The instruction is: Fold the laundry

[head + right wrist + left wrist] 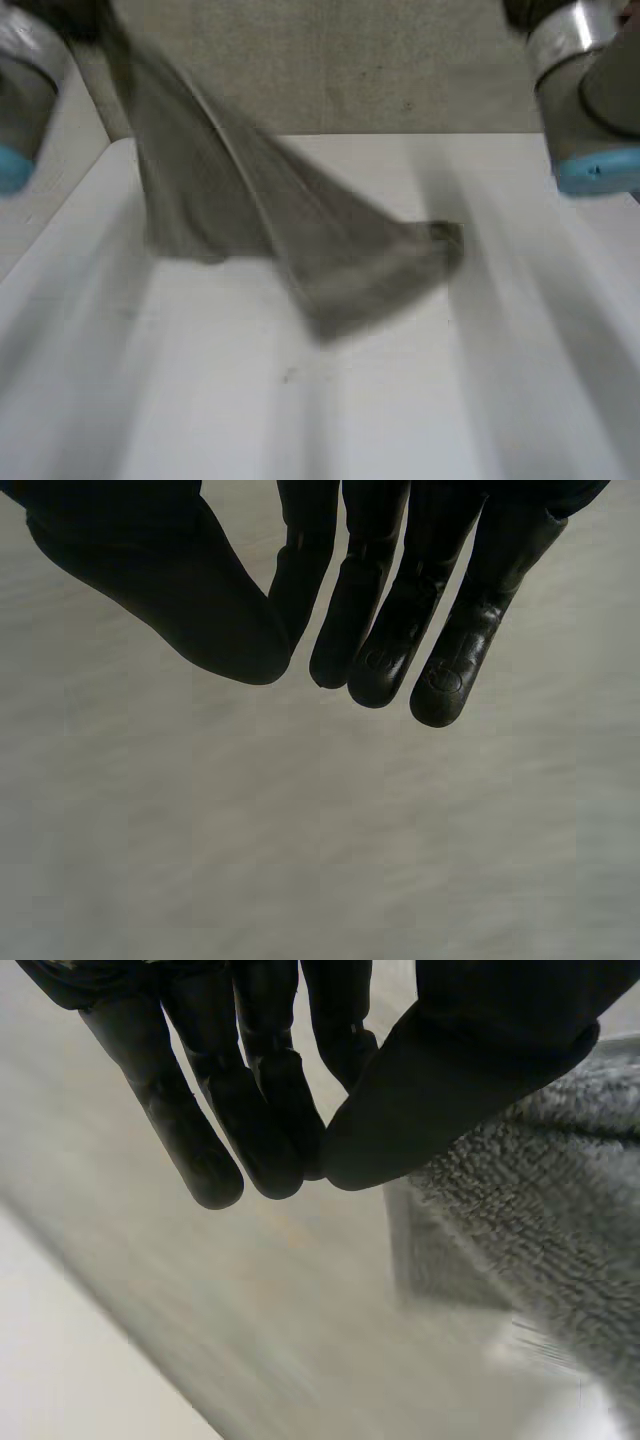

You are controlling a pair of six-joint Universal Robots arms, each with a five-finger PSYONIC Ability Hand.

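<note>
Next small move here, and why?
Probably bring the right hand over to the low end of the towel over the table: the towel hangs slanting from up by the left hand, its low end in the air over the table, and the right hand is nearly closed, empty.

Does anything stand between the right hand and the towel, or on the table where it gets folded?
Nothing visible does. The towel hangs from up by the left arm, its low end in the air over the white table. The right hand is nearly closed, holding nothing, and nothing lies on the table near the towel.
</note>
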